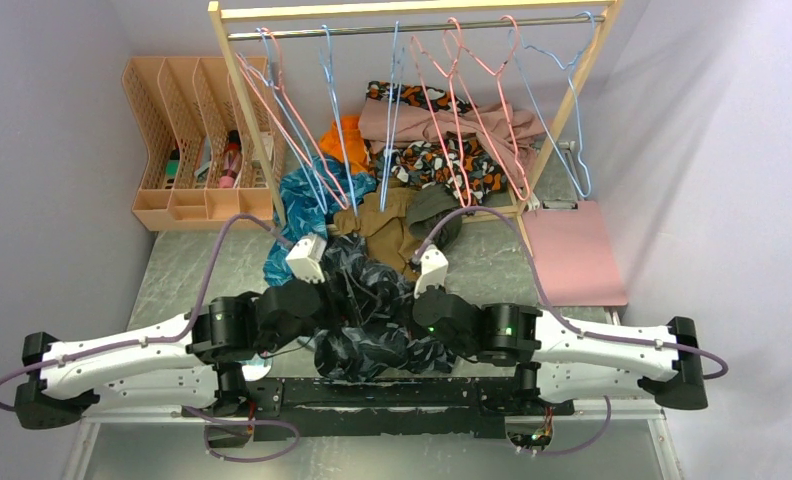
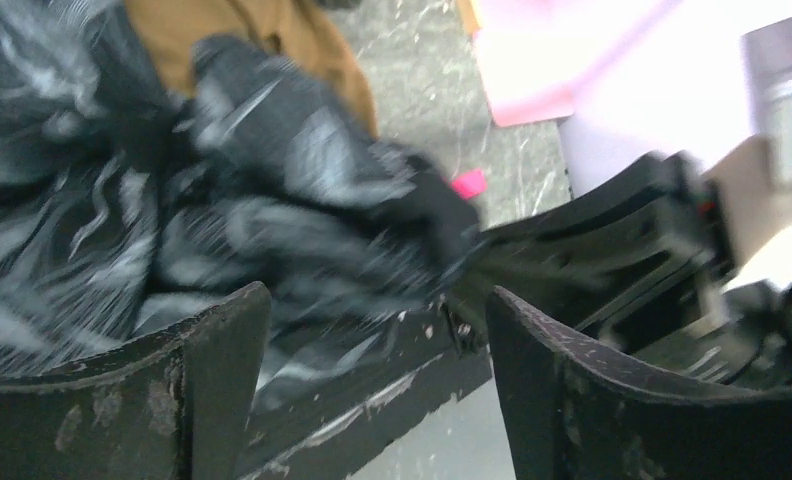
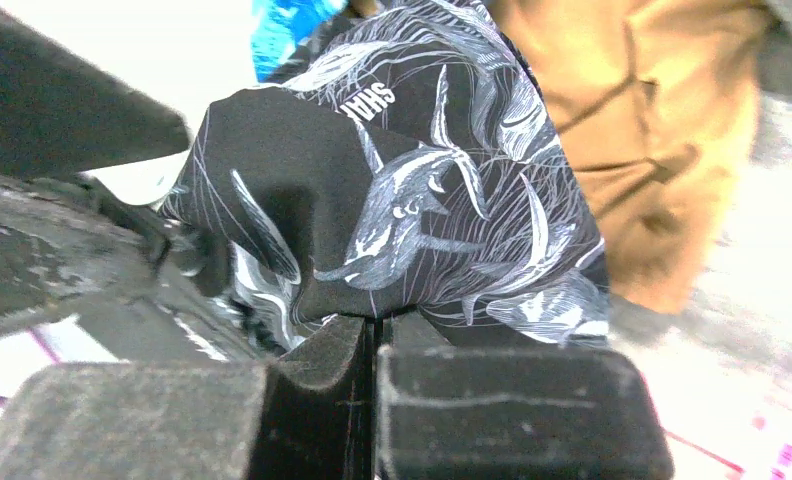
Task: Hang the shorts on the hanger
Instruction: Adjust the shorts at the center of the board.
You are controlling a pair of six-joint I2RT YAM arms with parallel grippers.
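The shorts (image 1: 372,310) are held up bunched over the tabletop (image 1: 202,270) in front of the rack (image 1: 234,95). The right gripper (image 3: 377,330) has its jaws pressed together, pinching a fold. Left gripper (image 2: 374,300) jaws are spread, with fabric right ahead. The hanger (image 1: 390,120) is up on the rack's rail.

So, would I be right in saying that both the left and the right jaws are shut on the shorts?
Not quite. Only the right jaws are shut on the shorts. The left jaws stand open, wide apart, as the left wrist view shows.
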